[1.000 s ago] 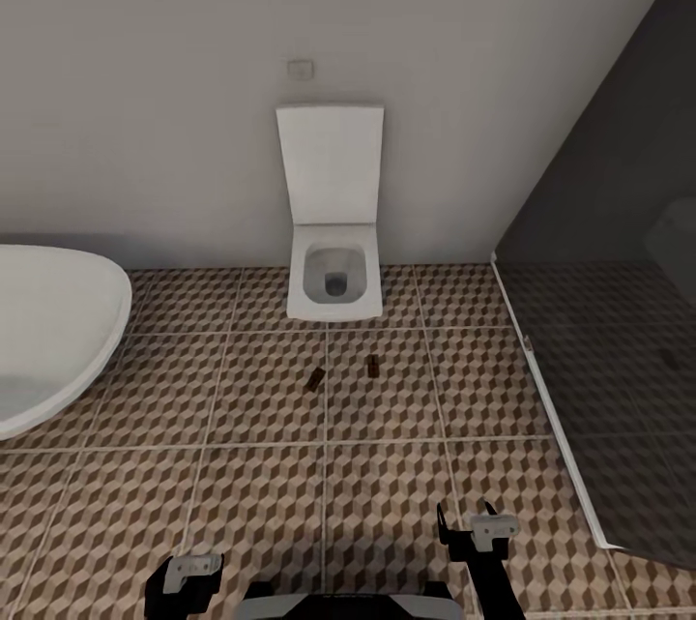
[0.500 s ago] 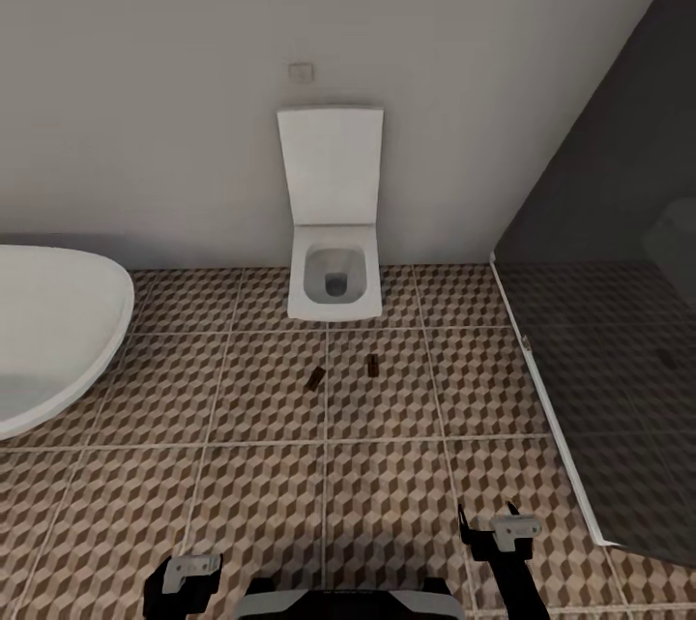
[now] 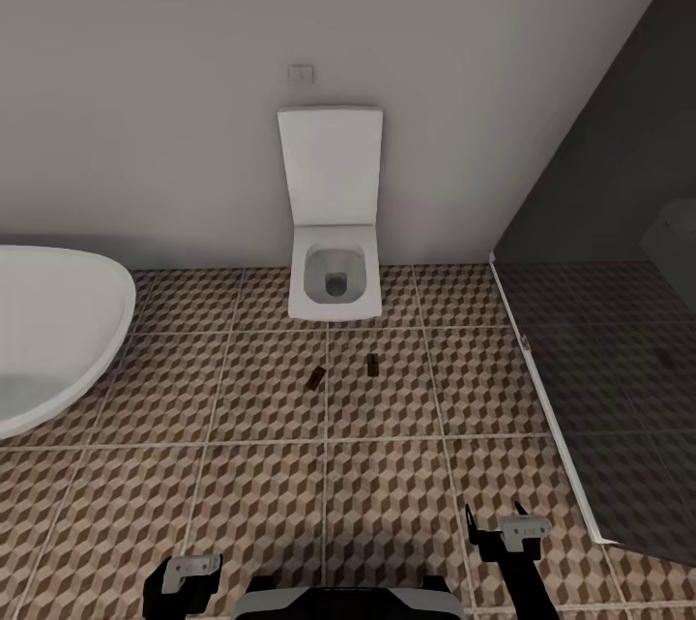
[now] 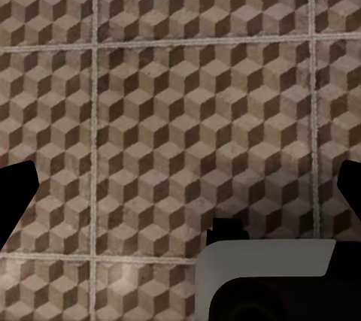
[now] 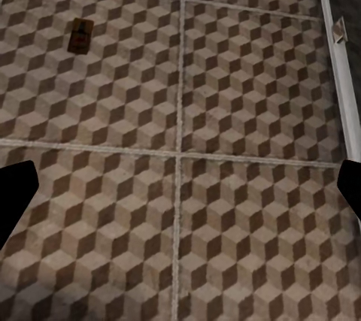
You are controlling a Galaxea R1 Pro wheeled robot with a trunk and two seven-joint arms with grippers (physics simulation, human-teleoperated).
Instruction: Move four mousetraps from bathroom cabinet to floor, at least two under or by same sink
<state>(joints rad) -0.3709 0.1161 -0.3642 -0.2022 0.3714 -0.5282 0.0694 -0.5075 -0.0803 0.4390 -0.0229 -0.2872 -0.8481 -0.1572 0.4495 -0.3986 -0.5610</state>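
Two mousetraps lie on the bathroom floor (image 3: pixel 261 494) in front of the toilet: one (image 3: pixel 315 377) askew, the other (image 3: pixel 372 366) a little to its right. The right wrist view catches one mousetrap (image 5: pixel 80 35) flat on the tiles, well ahead of my right gripper (image 5: pixel 180 193), whose dark fingertips (image 5: pixel 16 193) stand wide apart with nothing between them. That right gripper (image 3: pixel 495 516) hovers low over the tiles at the head view's bottom right. My left gripper (image 4: pixel 180 193) is open too, over bare tiles, and sits at the bottom left (image 3: pixel 184 574). The cabinet and sink are out of view.
A white wall-hung toilet (image 3: pixel 333 277) with its lid up is straight ahead. A white oval bathtub (image 3: pixel 48 339) fills the left side. A dark glass shower screen (image 3: pixel 599 330) with a white floor rail (image 5: pixel 336 58) closes off the right.
My right gripper has shifted to the right and slightly back toward me over the floor. The mousetraps and the left gripper have stayed where they were.
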